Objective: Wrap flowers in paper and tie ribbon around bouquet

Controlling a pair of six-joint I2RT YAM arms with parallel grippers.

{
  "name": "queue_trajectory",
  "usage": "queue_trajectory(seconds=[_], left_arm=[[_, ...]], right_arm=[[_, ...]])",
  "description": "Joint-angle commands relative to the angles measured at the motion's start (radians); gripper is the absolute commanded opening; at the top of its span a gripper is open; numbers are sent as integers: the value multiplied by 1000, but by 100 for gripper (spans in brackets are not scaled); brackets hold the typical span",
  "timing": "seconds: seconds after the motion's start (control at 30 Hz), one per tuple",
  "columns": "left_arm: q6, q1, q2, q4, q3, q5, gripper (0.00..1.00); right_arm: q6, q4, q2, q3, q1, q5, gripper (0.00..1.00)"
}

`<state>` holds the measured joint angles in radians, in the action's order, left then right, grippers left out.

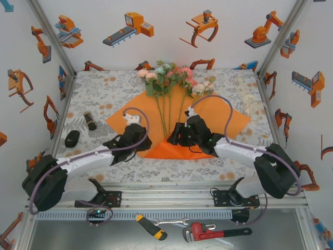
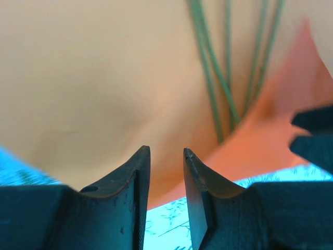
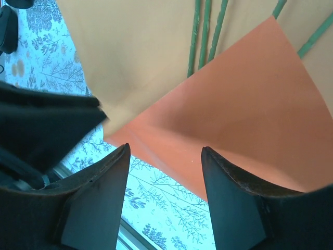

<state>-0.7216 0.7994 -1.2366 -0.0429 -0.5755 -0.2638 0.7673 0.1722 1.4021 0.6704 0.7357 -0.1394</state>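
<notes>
The orange paper [image 1: 223, 117] lies spread on the tablecloth. The flowers [image 1: 171, 78] lie on it, blooms at the back and stems [image 1: 166, 112] running toward me. The paper's near corner [image 3: 244, 99] is folded up over the stem ends [image 3: 200, 36]. My left gripper [image 1: 145, 141] sits low at the paper's front left edge, open narrowly with nothing between its fingers; past its tips [image 2: 166, 151] I see paper [image 2: 93, 78] and stems [image 2: 213, 78]. My right gripper [image 1: 174, 138] is open wide over the folded corner, tips [image 3: 165, 148] apart. A cream ribbon [image 1: 251, 101] lies at the back right.
A dark cylinder [image 1: 90, 121] and a black lump [image 1: 72, 138] rest on the cloth at the left. A screwdriver [image 1: 151, 227] and red pipe wrench [image 1: 208, 230] lie below the front rail. The right gripper's body [image 2: 312, 135] is close beside my left one.
</notes>
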Motion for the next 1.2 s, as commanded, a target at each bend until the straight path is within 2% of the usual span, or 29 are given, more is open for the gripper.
queue_trajectory(seconds=[0.0,0.1,0.17,0.27,0.3,0.4,0.57,0.63,0.8,0.9,1.03,1.17], left_arm=[[-147,-186,58,315,-77,-25,35],[-195,-376,62,390,-70,37,40],[-212,-474,53,381,-50,86,44],[-212,-562,27,329,-25,127,48],[-207,-574,12,319,-26,132,52],[-156,-590,-58,257,-40,162,60],[-142,-595,-182,109,-47,210,62],[-152,-594,-223,50,-45,238,59],[-219,-581,-304,-184,-22,416,49],[-262,-569,-307,-278,-23,479,47],[-273,-540,-217,-267,-41,447,46],[-204,-448,-88,-127,-84,294,51]], right_arm=[[-113,-35,46,45,-1,3,55],[-179,-62,95,95,-1,26,55],[-211,-69,120,118,-1,43,55],[-238,-78,144,139,-1,69,55],[-241,-80,148,144,-1,71,55],[-242,-79,159,146,-1,66,55],[-229,-74,162,131,-1,66,55],[-225,-71,161,126,-1,67,55],[-220,-77,166,127,-1,78,55],[-219,-90,166,133,-2,86,55],[-218,-100,155,134,-1,96,55],[-212,-97,147,133,-1,98,55]])
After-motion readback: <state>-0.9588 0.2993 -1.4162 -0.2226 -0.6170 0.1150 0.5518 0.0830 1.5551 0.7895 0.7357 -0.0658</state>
